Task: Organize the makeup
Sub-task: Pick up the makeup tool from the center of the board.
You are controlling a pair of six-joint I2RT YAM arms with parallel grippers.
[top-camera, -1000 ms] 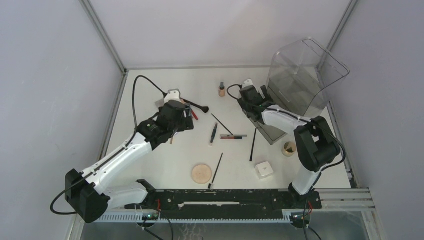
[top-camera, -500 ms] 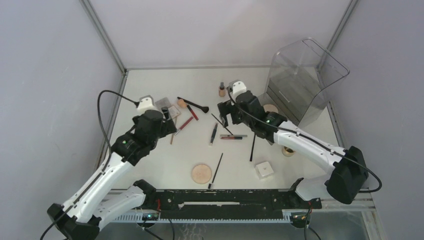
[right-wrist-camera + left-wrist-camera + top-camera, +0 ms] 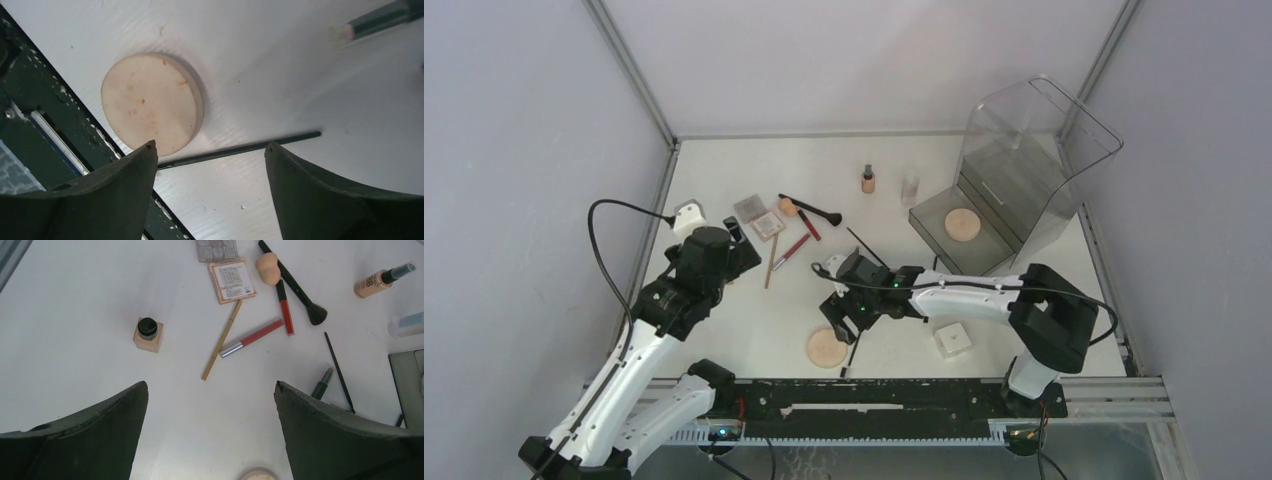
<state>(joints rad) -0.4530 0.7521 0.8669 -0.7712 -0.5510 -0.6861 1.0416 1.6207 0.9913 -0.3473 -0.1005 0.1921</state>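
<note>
Left claw (image 3: 211,390): jaws wide, nothing between them, held above bare surface (image 3: 75,290).

Ahead of it, on the far left part of the surface, I note:
- a square tan bottle (image 3: 147,335), upright and apart from the rest;
- a tan pencil (image 3: 222,340), its far end touching a peach compact (image 3: 231,281);
- a red lip stick (image 3: 252,338), its silver end touching the pencil;
- a second red stick (image 3: 285,307), lying against a black brush (image 3: 295,285).

Right claw (image 3: 210,150): jaws wide, gripping nothing, low over the near middle of the surface.
- A thin black brush (image 3: 240,148) runs across under the gap between my jaws.
- A round tan puff (image 3: 150,102) lies flat just beside that brush, close to one finger.
- The white box (image 3: 952,339) sits near, to my right.

A second puff (image 3: 962,223) lies in the grey drawer (image 3: 989,250) at the foot of the clear bin (image 3: 1034,130).
</note>
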